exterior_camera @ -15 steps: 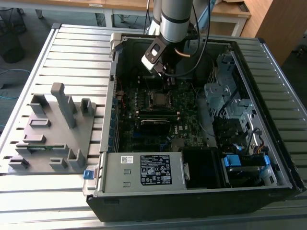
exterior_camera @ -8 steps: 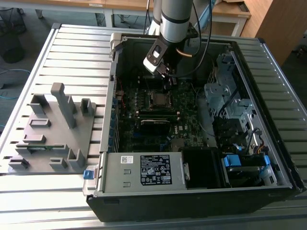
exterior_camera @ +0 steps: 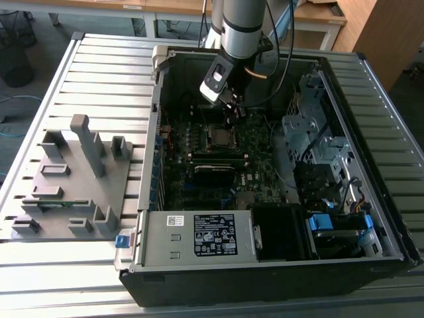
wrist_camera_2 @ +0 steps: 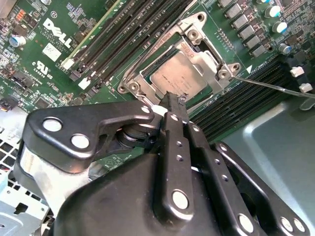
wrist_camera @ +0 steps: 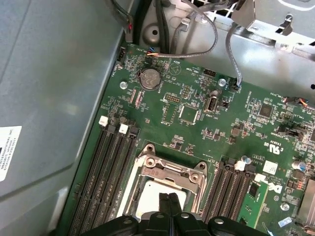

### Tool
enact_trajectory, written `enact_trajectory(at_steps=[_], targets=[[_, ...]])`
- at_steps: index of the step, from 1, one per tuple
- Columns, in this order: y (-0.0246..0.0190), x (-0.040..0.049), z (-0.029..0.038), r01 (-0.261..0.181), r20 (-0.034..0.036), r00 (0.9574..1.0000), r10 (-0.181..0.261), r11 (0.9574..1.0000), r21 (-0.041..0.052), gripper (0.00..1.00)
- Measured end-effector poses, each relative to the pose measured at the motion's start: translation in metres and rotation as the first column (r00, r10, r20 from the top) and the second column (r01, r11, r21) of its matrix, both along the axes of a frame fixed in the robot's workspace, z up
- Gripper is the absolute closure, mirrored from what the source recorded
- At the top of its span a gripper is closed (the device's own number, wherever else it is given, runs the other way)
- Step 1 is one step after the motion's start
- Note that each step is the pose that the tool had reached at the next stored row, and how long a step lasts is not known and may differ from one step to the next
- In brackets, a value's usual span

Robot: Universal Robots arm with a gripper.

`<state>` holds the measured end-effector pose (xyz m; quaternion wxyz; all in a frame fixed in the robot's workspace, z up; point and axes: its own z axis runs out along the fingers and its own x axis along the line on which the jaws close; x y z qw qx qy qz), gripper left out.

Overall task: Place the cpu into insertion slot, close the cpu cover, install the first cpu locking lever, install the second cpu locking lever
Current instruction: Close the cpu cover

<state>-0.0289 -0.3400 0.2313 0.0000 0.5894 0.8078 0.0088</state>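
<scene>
Ribbed metal counter [exterior_camera: 99, 66] carries a grey fixture tray [exterior_camera: 73, 179] at the exterior view's left and an open computer case [exterior_camera: 278, 265] beside it. Inside the case the cpu [wrist_camera_2: 172, 76] sits in the insertion slot [exterior_camera: 220, 137], with the cpu cover [wrist_camera_2: 206, 61] lying down around it. A push landing off the frame could scrape the chip's top or skid onto the memory slots [wrist_camera_2: 123, 39] flanking the socket. A thin silver rod [wrist_camera_2: 268, 84], probably a locking lever, lies out loose across the board and could spring aside if caught badly. The arm [exterior_camera: 242, 26] reaches almost straight down into the case, its gripper [wrist_camera_2: 174, 98] poised at the cover's edge. The fingers [wrist_camera: 165, 204] are closed together on nothing, and whether they touch the metal cannot be told.
</scene>
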Motion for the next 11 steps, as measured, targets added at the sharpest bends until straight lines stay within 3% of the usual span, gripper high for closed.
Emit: enact_trajectory(at_steps=[3, 6, 11], targets=[[0.0, 0.0, 0.0, -0.008, 0.0, 1.0, 0.008, 1.0, 0.0, 0.9], [0.0, 0.0, 0.0, -0.048, 0.0, 0.9988, 0.048, 0.9988, 0.0, 0.9], [0.0, 0.0, -0.0001, -0.129, 0.0, 0.9917, 0.129, 0.9917, 0.0, 0.9]])
